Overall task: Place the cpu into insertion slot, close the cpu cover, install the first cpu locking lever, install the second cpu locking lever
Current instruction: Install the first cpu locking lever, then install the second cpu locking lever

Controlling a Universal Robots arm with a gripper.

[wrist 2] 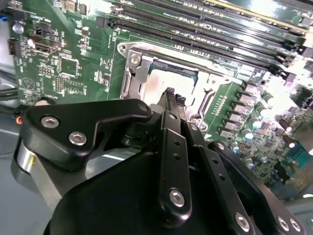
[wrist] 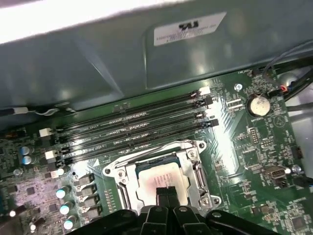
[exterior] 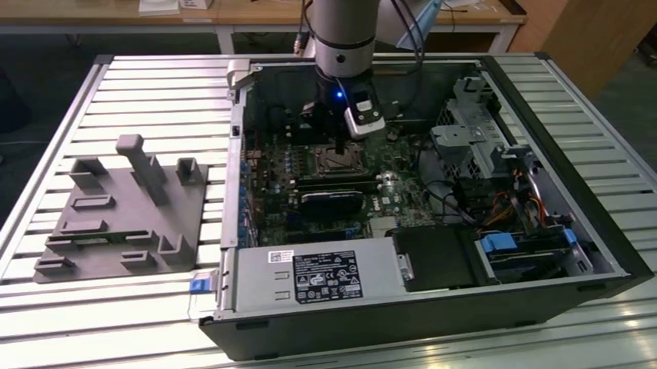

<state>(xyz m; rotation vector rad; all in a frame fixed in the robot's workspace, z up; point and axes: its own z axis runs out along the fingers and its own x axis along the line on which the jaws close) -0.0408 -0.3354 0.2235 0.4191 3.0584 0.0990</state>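
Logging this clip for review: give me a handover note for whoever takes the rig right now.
Gripper: fingers shut together, holding nothing, tips just above the cpu.
Cpu: seated in the insertion slot of the open computer case.
Cpu cover: appears to lie down around the chip.
Done: cpu placed, cover seemingly closed.
Left: both locking levers; I cannot tell their state.

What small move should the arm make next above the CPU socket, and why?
Probably a short sideways shift toward the cover's edge, to start locking it down. The cpu already lies seated, the cpu cover appears to be down around it, and the gripper, jaws together and holding nothing, is poised right over the chip. So placing and covering look done, though I cannot tell whether the cover is latched.
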